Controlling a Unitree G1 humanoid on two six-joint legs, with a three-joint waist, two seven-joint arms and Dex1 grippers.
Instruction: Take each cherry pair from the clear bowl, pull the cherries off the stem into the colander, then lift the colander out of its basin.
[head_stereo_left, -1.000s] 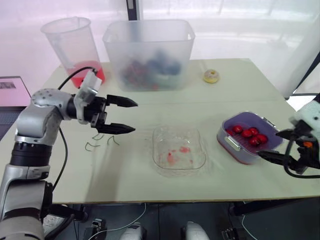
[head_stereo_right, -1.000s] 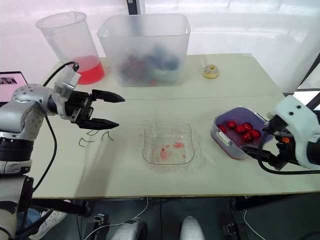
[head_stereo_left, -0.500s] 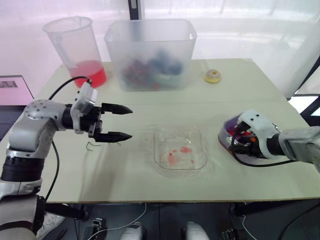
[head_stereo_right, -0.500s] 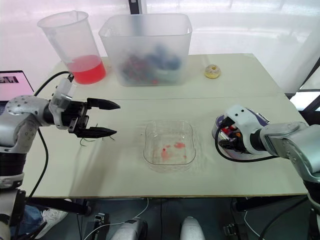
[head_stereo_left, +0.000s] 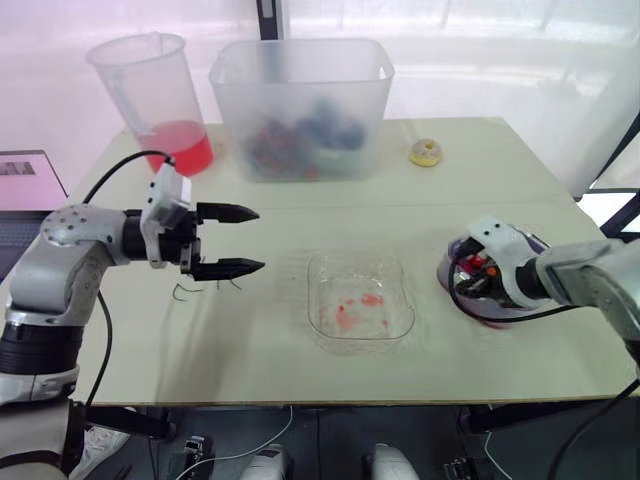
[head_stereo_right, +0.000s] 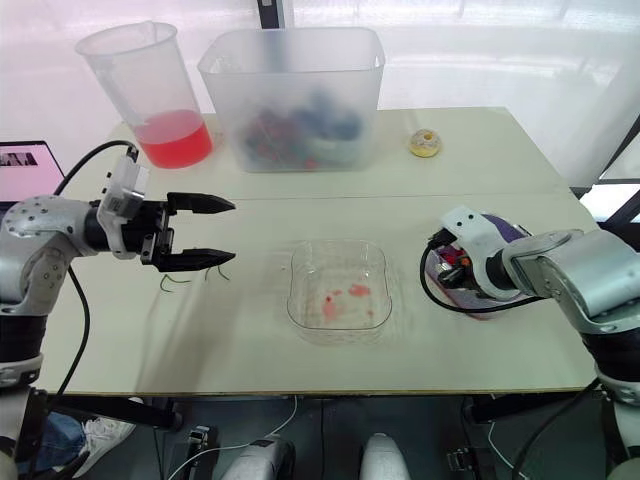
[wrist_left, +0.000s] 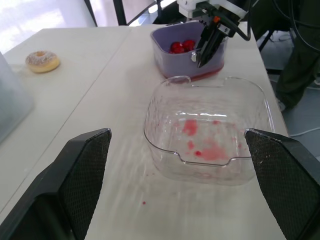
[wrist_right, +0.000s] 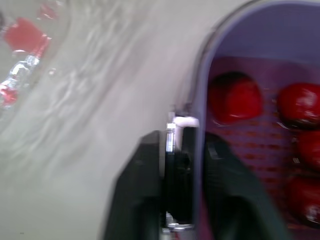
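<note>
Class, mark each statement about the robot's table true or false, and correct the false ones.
1. The clear bowl holds no cherries, only red smears. True.
2. The left gripper is holding a cherry pair. False: it is open and empty, above the table beside the bowl.
3. The red cherries lie in the purple colander. True.
4. The donut lies inside the frosted bin. False: it sits on the table, apart from the bin.
5. The right gripper is at the pitcher. False: it is closed on the handle at the colander's rim.
</note>
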